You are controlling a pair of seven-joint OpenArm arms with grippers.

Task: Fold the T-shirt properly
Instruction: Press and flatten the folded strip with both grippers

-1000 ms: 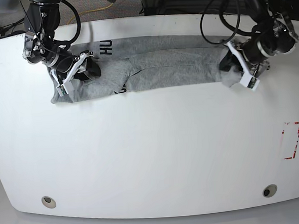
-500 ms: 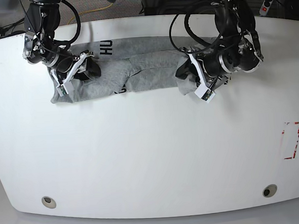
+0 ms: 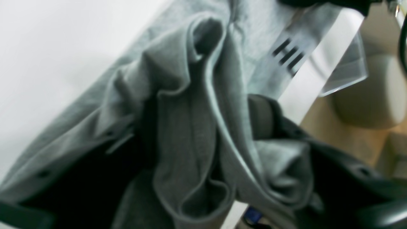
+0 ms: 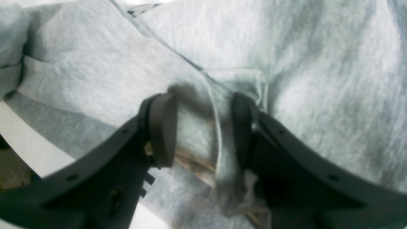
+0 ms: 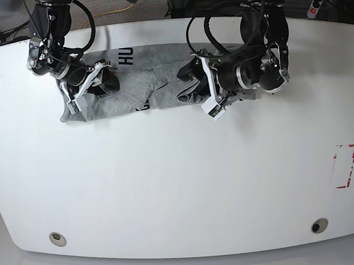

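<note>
Both grippers (image 5: 205, 88) (image 4: 203, 127) are part open at T-shirt (image 5: 132, 90) (bunched, grey).

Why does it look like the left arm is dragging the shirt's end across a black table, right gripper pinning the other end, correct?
Not quite: the table is white, as the base view shows. The left gripper has carried the T-shirt end inward while the right gripper sits on the other end.
</note>
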